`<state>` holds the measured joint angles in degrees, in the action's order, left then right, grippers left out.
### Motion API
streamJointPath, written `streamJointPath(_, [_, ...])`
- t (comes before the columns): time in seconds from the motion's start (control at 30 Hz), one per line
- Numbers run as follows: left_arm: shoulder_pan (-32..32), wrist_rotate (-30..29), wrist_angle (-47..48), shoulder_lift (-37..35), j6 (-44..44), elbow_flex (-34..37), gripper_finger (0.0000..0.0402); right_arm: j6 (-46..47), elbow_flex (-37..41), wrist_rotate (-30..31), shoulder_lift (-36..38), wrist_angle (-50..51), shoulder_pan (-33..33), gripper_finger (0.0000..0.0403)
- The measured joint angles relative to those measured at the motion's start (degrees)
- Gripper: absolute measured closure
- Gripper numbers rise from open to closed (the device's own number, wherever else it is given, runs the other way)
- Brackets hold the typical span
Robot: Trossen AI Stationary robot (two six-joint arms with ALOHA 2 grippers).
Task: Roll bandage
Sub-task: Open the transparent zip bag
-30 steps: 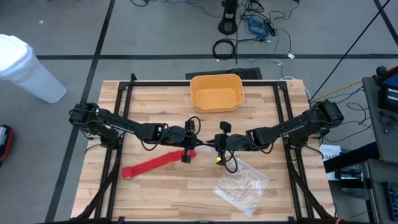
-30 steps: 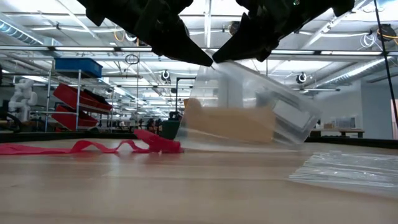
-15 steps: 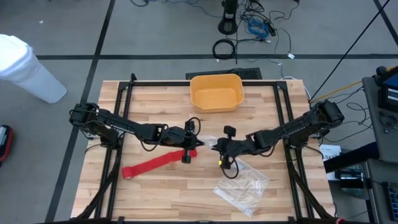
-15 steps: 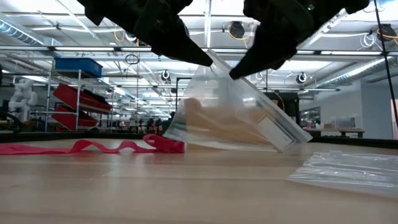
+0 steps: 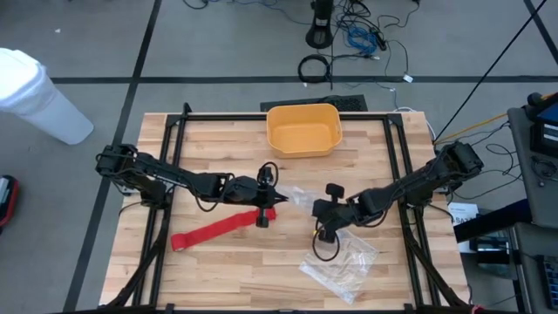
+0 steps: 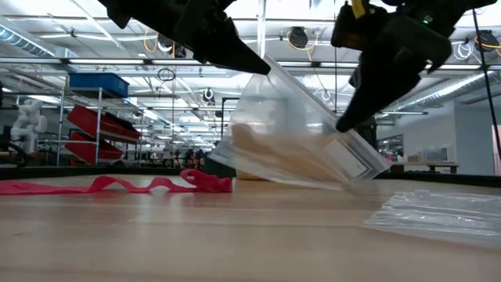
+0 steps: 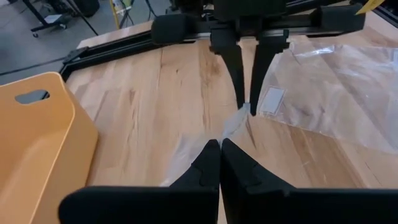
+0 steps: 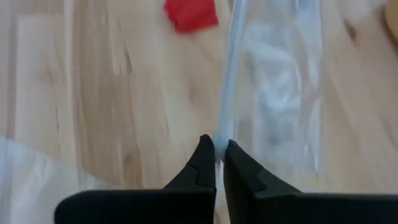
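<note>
1. A wooden tabletop [image 5: 209,270] with a black frame stands on a grey floor; the low view looks across it into a large hall with shelving and ceiling lights.
2. An empty orange bin [image 5: 302,129] sits at the middle of the far edge.
3. The left claw [image 5: 277,199] is near the tabletop's centre, its fingers pinched shut on one edge of a clear plastic bag [image 6: 293,137].
4. The right claw [image 5: 316,208] is just toward the right edge from it, also clamped shut on the same edge of the bag, further down.
5. The bag hangs stretched between the two claws, lifted, with its lower part close to the tabletop.
6. The bandage [image 5: 218,229], a bright red flat strip, lies unrolled on the wood, running from beside the left claw toward the near left corner.
7. A second clear bag [image 5: 340,262] lies crumpled and flat near the near edge, right of centre.
</note>
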<state>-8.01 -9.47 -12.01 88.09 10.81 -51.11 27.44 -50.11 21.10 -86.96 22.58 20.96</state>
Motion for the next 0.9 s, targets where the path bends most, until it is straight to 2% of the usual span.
streamJointPath(0.3, [0.00,-0.04,0.48,-0.02,-1.12,-0.02,0.0401,7.12,0.02,-0.29,-0.04,8.43,2.80,0.0402])
streamJointPath(0.5, [-0.07,1.49,-0.48,0.59,-2.94,-0.11,0.0401,9.09,0.15,-0.78,-0.15,5.78,4.60,0.0399])
streamJointPath(0.6, [-0.63,1.88,-0.41,2.13,-4.29,-0.11,0.0401,8.78,0.17,-1.35,-0.11,0.57,5.48,0.0371])
streamJointPath(0.73, [-1.38,2.38,-0.74,4.79,-4.55,-0.11,0.0401,7.90,0.15,-0.38,0.08,-0.43,6.98,0.0310])
streamJointPath(0.9, [-1.51,2.53,-2.37,8.58,-7.33,-0.11,0.0401,9.68,0.15,4.80,0.28,-0.83,7.30,0.0236])
